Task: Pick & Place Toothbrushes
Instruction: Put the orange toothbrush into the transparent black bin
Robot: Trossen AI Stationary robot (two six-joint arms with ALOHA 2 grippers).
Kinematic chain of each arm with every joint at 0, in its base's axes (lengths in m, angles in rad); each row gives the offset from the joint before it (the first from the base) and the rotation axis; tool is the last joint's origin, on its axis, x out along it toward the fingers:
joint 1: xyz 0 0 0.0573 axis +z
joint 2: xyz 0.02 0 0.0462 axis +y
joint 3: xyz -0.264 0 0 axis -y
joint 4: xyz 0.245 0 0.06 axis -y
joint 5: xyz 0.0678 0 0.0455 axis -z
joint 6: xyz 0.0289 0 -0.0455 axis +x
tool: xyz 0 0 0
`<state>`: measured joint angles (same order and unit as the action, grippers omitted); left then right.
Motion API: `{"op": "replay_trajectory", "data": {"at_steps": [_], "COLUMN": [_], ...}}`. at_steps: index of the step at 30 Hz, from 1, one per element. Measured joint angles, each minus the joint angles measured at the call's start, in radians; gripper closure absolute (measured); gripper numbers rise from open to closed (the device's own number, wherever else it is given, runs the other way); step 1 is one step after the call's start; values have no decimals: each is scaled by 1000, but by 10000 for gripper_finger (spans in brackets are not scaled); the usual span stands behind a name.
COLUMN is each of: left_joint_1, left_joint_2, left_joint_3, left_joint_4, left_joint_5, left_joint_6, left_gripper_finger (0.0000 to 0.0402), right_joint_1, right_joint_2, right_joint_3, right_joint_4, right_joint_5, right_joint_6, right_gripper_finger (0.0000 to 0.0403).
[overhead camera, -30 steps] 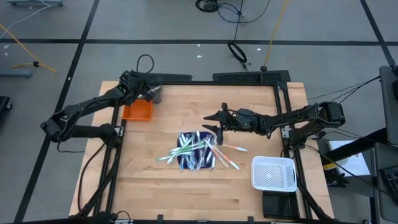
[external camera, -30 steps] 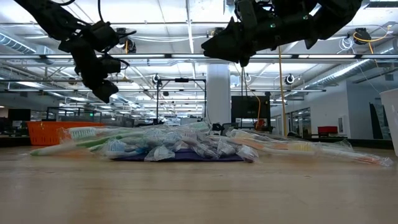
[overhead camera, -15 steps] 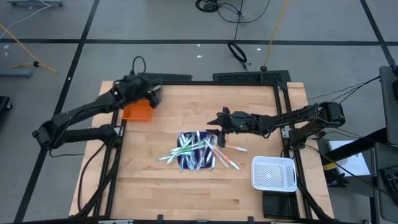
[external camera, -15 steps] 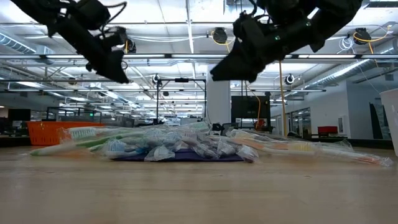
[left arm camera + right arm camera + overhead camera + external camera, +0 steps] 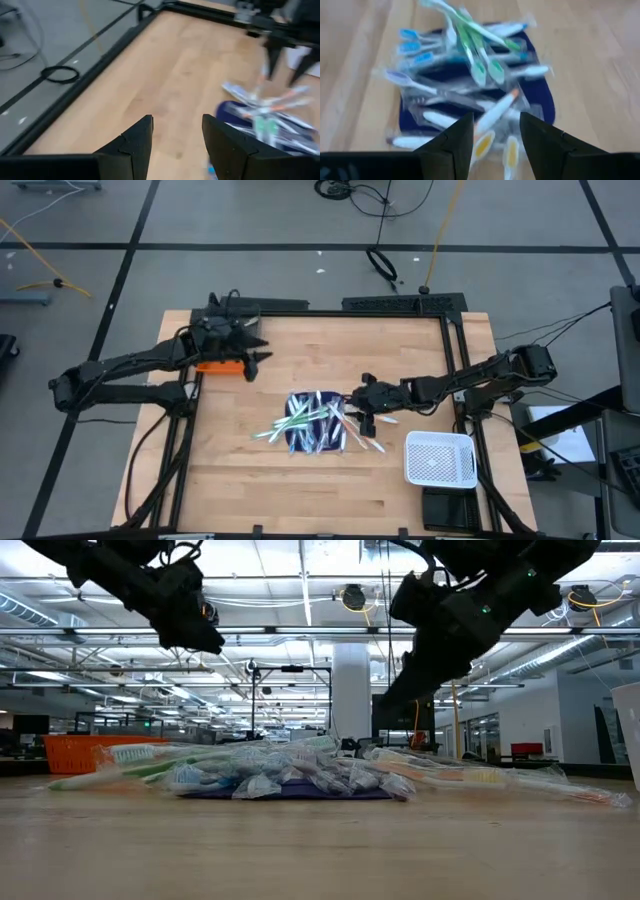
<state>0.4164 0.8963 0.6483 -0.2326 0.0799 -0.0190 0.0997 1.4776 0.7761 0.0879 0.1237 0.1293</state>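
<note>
The toothbrushes (image 5: 318,423), thin sticks in green, white, blue and pink, some in clear wrappers, lie heaped on and around a dark blue mat (image 5: 316,434) at the middle of the wooden surface (image 5: 330,480). The right gripper (image 5: 362,406) hangs low at the heap's 3 o'clock edge with its jaws apart and empty, while the left gripper (image 5: 256,357) hovers at about 10 o'clock from the heap, jaws likewise apart and empty. An orange bin (image 5: 214,364) sits just beside the left gripper, and a white basket (image 5: 439,458) stands at 4 o'clock from the heap; the contents of either cannot be made out.
</note>
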Motion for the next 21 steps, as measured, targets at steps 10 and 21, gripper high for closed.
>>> {"op": "replay_trajectory", "data": {"at_steps": [10,21], "left_joint_1": [-168,-269], "left_joint_2": [0,0], "left_joint_3": [0,0], "left_joint_4": [6,7], "left_joint_5": [-4,-139], "left_joint_6": [-43,-43], "left_gripper_finger": [229,229], "right_joint_1": [15,41], "right_joint_2": [0,0], "right_joint_3": [0,0], "right_joint_4": [-251,-306], "right_joint_5": [32,32], "right_joint_6": [88,121], "right_gripper_finger": [276,282]}}
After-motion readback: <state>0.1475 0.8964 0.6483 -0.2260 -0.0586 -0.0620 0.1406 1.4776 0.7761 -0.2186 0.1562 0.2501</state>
